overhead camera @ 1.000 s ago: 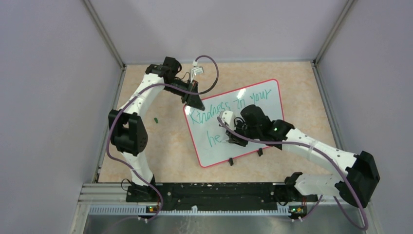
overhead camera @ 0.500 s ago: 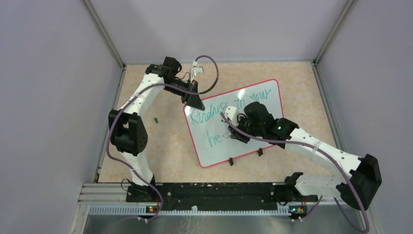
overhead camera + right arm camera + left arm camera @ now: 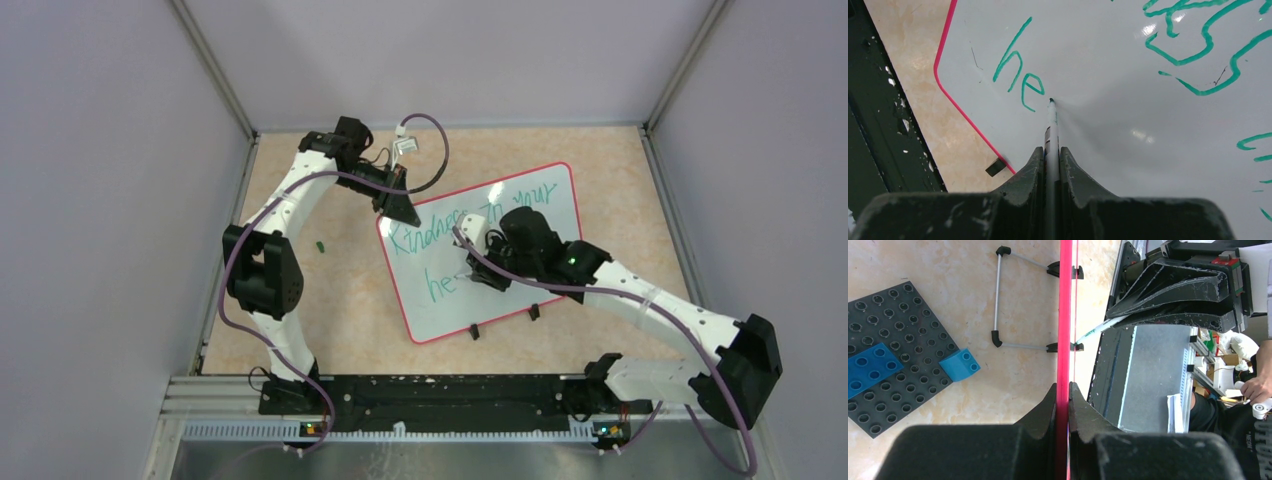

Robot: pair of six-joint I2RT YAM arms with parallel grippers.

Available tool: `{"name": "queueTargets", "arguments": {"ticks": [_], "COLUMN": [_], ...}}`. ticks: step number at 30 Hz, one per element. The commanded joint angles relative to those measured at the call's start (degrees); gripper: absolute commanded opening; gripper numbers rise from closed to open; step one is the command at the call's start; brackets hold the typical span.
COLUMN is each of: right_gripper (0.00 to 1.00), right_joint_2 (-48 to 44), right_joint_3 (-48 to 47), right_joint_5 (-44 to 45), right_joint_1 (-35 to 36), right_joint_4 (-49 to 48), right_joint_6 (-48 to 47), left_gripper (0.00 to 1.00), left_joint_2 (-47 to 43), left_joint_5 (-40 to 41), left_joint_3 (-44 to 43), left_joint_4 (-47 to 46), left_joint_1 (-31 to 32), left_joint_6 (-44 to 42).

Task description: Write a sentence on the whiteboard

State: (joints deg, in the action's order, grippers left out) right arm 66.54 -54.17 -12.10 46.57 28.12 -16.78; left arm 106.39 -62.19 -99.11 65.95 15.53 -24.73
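Whiteboard (image 3: 450, 308) on beige tabletop (image 3: 345, 300), grey walls (image 3: 500, 50)

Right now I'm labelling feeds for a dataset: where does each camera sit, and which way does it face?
Top external: fixed above and behind the bases, looking down on the table and whiteboard; left arm and right arm show whole.
Left wrist: looks along the left gripper, shut on the board's red rim, seen edge-on.
Right wrist: looks down the right gripper, shut on a marker with its tip at the board beside green letters.
Shared: both wrist views show the marker and red rim.
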Motion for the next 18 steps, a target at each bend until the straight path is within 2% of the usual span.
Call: {"name": "queueTargets", "arguments": {"ticks": [1, 18], "right_gripper": [0.0, 0.0], "right_joint_2": [0.91, -0.71], "right_joint_3": [-1.83, 2.87], "right_joint_5": [-0.71, -2.09], "right_joint_1": [-0.55, 0.04], "right_joint_4": [-3.01, 0.19], "right_joint_6": [0.17, -2.13], "left_gripper": [0.0, 0.0], "left_joint_2": [-0.13, -0.03], "left_joint_5": [7.61, 7.85], "left_joint_3": [-0.64, -0.74], "left_joint_4": [-1.25, -1.23], "left_joint_1": [-0.24, -0.28], "left_joint_6": [-2.34, -2.08]}}
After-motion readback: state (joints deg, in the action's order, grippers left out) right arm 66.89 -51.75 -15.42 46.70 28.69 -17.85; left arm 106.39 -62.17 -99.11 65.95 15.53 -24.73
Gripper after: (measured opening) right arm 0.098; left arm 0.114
